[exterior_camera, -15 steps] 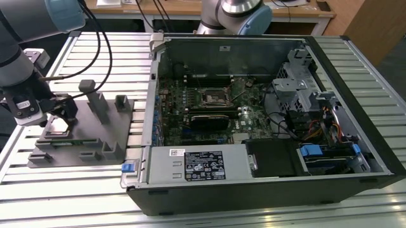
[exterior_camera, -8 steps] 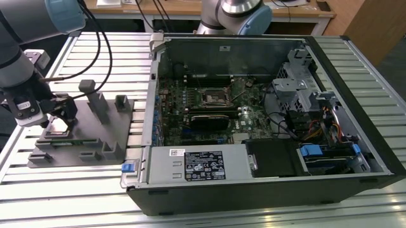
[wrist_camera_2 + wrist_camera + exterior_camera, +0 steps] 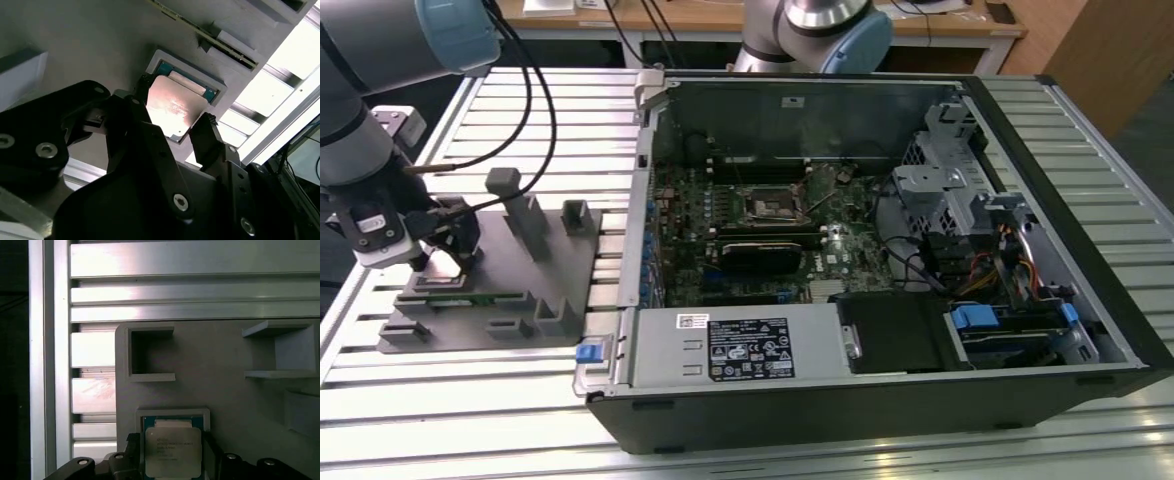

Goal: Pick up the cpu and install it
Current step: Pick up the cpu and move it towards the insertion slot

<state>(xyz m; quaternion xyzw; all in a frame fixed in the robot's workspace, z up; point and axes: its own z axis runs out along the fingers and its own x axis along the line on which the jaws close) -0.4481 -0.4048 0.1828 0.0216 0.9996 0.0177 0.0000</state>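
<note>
The gripper (image 3: 440, 262) hangs low over a grey holder plate (image 3: 507, 290) lying on the slatted metal table (image 3: 400, 420), toward the exterior view's left, well apart from the open computer case (image 3: 1101, 290); the cpu (image 3: 173, 450) sits in a shallow square recess (image 3: 172, 412) of that plate, silver top up, with a rim of green board showing along 1 side; in both wrist views the 2 dark fingers (image 3: 207, 132) stand on opposite sides of the chip and are spread open around its edges, so the pincer is not clamped on the cpu while it is still at the recess; the chip has not been lifted off the recess floor; on the plate, near the recess, stand 2 open box-shaped pockets (image 3: 150, 355); inside the case the motherboard's dark square socket frame (image 3: 771, 205) lies near the middle, and a grey metal box (image 3: 734, 345) with a label sits along the case's near edge
</note>
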